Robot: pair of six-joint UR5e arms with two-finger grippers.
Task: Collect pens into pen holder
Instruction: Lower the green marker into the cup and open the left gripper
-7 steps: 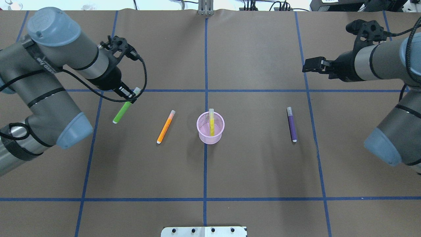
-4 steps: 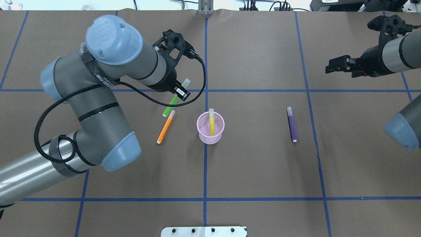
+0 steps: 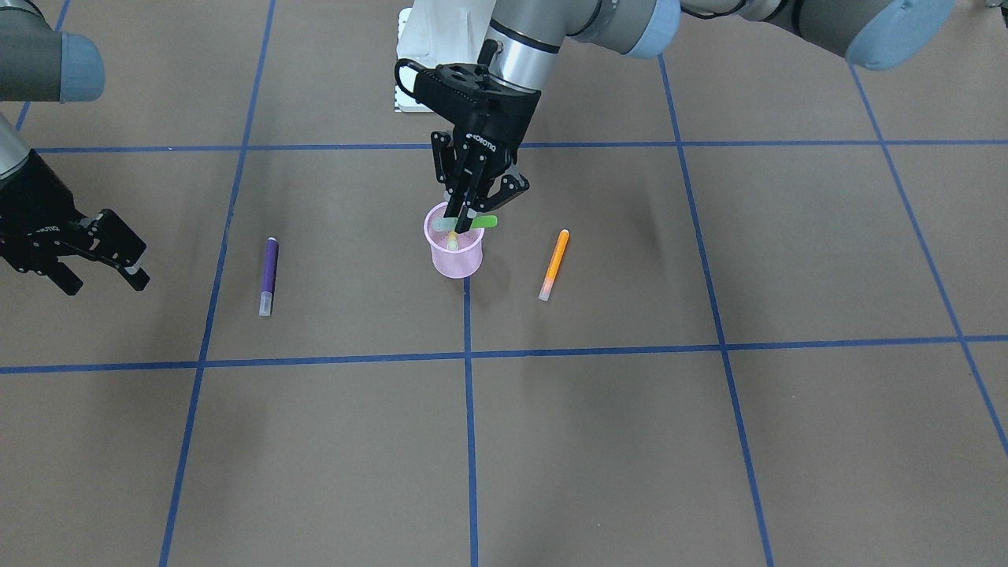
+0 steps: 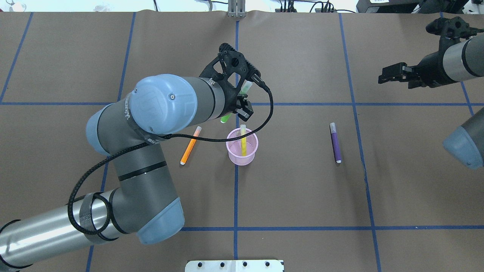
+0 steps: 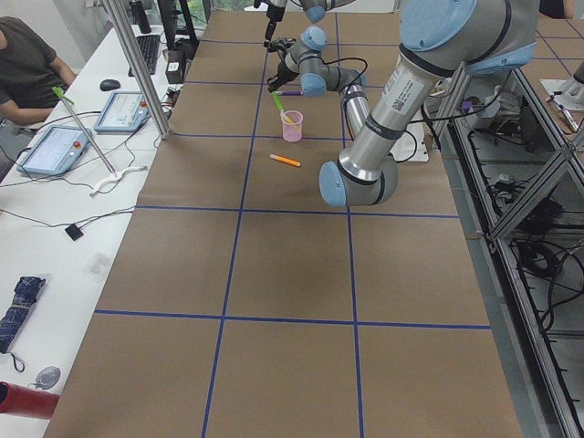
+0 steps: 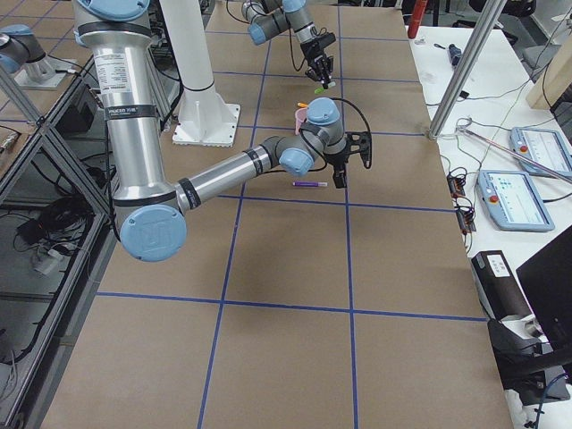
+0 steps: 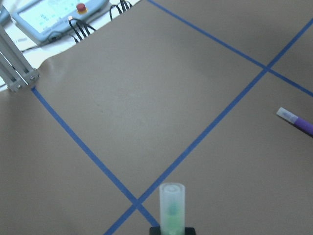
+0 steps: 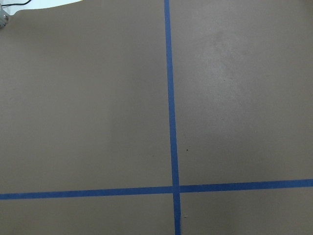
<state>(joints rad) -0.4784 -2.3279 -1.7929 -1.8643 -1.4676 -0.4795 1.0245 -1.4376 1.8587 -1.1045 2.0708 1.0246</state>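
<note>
Four pens to account for: yellow pen (image 4: 244, 142) standing in the pink mesh cup (image 3: 457, 266), orange pen (image 3: 554, 264) flat on the table (image 3: 630, 441) near it, purple pen (image 3: 268, 276) flat and well apart on the other side, green pen (image 3: 483, 222) pinched in the left claw (image 3: 470, 219). Hangs over the cup's far rim, clamped on the green pen around its middle, with the pen slanted, nearer level than upright. Risks, if released like this, bridging the rim or glancing off onto the table; looks to need tipping toward upright first. Could also nudge the yellow pen or topple the light cup by coming down too low or off-centre. Right claw (image 3: 106, 279) well off to the side, spread wide, gripping nothing.
</note>
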